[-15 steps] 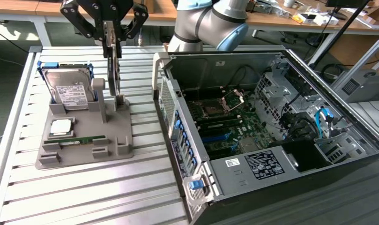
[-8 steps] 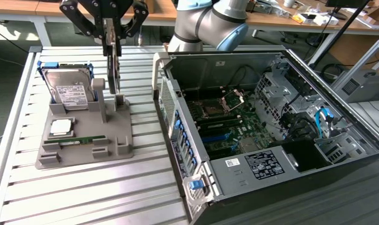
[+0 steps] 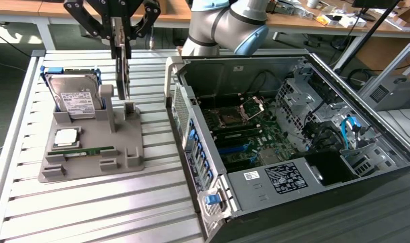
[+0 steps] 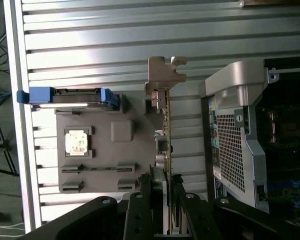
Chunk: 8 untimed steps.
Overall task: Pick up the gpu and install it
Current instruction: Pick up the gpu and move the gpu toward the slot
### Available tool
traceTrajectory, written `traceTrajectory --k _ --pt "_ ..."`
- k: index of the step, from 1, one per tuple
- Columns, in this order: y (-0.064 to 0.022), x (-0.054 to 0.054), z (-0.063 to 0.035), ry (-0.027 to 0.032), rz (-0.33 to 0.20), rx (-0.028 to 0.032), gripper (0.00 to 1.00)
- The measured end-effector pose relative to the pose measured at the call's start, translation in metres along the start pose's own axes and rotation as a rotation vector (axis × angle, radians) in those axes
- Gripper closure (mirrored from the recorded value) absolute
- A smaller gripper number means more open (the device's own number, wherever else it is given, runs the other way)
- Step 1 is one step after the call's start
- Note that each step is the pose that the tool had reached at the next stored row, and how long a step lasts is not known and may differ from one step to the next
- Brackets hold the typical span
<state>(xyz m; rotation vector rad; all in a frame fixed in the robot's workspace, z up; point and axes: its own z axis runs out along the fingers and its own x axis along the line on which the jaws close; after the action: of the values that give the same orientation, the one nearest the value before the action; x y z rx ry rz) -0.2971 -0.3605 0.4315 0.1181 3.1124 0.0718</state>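
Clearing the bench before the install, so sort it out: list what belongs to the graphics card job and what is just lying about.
Job: graphics card, gripped upright in the pincer; grey holder beneath it; open computer case.
Lying about: hard drive, processor chip, memory stick, all seated on the grey holder.

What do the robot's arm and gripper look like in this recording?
The arm is silver-grey and rounded, with light blue joint caps. The gripper is black, built of jointed link bars with small silver bolts.
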Motion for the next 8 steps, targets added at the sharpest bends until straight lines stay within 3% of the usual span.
traceTrajectory --k 8 --pt "0.0002 -0.0001 -0.004 0.0 0.0 0.0 0.73"
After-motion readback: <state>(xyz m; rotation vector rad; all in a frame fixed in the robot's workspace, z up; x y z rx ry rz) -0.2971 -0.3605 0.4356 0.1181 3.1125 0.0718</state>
